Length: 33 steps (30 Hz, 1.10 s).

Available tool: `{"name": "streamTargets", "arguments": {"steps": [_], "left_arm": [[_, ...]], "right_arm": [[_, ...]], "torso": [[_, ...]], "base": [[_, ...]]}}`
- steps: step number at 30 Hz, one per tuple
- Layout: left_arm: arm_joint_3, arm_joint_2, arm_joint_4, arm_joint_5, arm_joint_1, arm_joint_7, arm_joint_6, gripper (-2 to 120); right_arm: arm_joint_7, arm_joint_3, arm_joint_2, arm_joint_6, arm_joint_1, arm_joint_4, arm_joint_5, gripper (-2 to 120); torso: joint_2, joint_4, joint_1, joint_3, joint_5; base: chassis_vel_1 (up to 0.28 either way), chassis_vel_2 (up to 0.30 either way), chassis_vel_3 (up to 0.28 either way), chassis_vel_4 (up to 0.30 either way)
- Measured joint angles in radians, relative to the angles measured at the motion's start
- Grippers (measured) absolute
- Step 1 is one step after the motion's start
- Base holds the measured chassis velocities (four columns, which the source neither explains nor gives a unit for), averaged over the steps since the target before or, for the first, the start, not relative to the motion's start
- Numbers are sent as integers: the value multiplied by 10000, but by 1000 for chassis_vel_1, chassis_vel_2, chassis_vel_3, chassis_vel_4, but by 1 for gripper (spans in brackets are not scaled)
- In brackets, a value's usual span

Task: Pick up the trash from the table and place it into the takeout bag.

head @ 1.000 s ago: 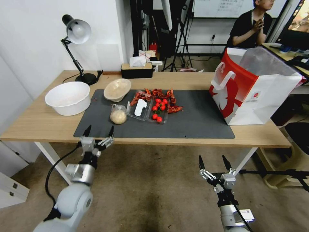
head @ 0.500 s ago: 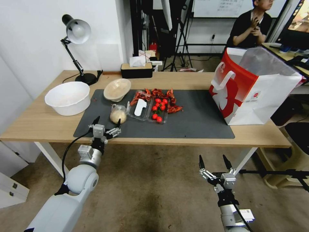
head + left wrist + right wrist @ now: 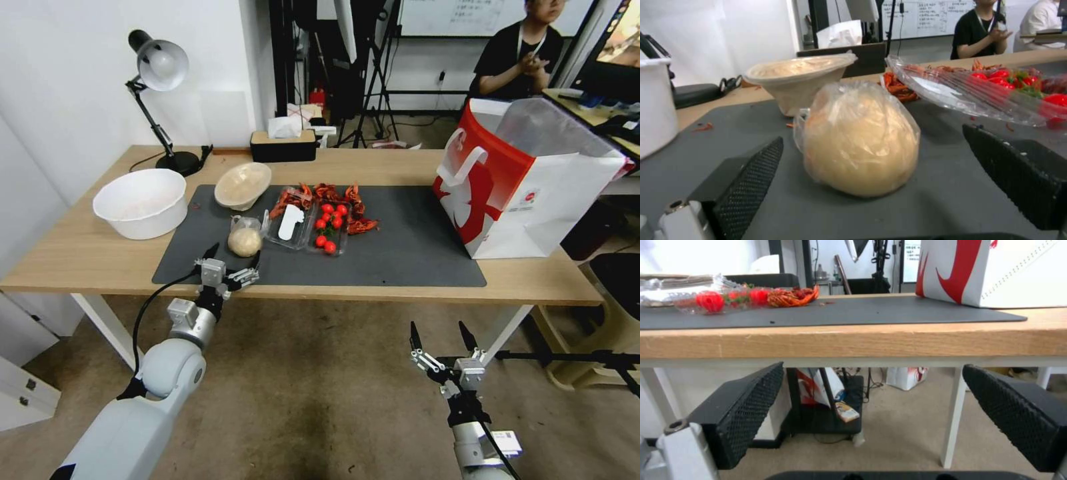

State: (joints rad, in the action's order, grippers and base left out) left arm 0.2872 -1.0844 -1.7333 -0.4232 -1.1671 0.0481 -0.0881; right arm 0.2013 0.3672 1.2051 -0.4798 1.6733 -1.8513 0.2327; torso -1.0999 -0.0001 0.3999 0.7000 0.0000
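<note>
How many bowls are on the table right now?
2. The white bowl sits on bare wood at the table's left end; the shallow beige bowl sits tilted at the mat's far-left corner.

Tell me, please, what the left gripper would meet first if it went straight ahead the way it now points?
Most likely the clear bag with the beige bun: it sits centred between the open fingers of the left gripper on the dark mat, with the beige bowl behind it. Depth is hard to judge.
</note>
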Motion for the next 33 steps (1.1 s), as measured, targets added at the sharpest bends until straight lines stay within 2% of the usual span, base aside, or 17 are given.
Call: {"name": "streamTargets", "arguments": {"steps": [13, 26, 29, 31, 33], "left_arm": [[-316, -72, 916, 54, 708, -7, -197, 100], [-524, -157, 1480, 144, 1275, -44, -385, 99], [-532, -137, 1599, 165, 1306, -67, -471, 87], [-532, -126, 1614, 166, 1306, -71, -489, 84], [-526, -83, 1656, 173, 1295, -144, -557, 73]], "right_arm": [[33, -46, 21, 77, -174, 178, 21, 100], [37, -82, 97, 125, -260, 362, -1, 100], [38, -92, 128, 125, -292, 421, -2, 100], [38, -97, 134, 125, -297, 430, -2, 100], [37, -120, 155, 125, -317, 451, -4, 100]], "torso": [[0, 1, 0, 0, 0], [0, 1, 0, -1, 1], [-3, -2, -1, -2, 2], [-3, -2, -1, -2, 2], [-3, -2, -1, -2, 2]], "base": [[0, 0, 0, 0], [0, 0, 0, 0], [0, 0, 0, 0], [0, 0, 0, 0], [0, 0, 0, 0]]}}
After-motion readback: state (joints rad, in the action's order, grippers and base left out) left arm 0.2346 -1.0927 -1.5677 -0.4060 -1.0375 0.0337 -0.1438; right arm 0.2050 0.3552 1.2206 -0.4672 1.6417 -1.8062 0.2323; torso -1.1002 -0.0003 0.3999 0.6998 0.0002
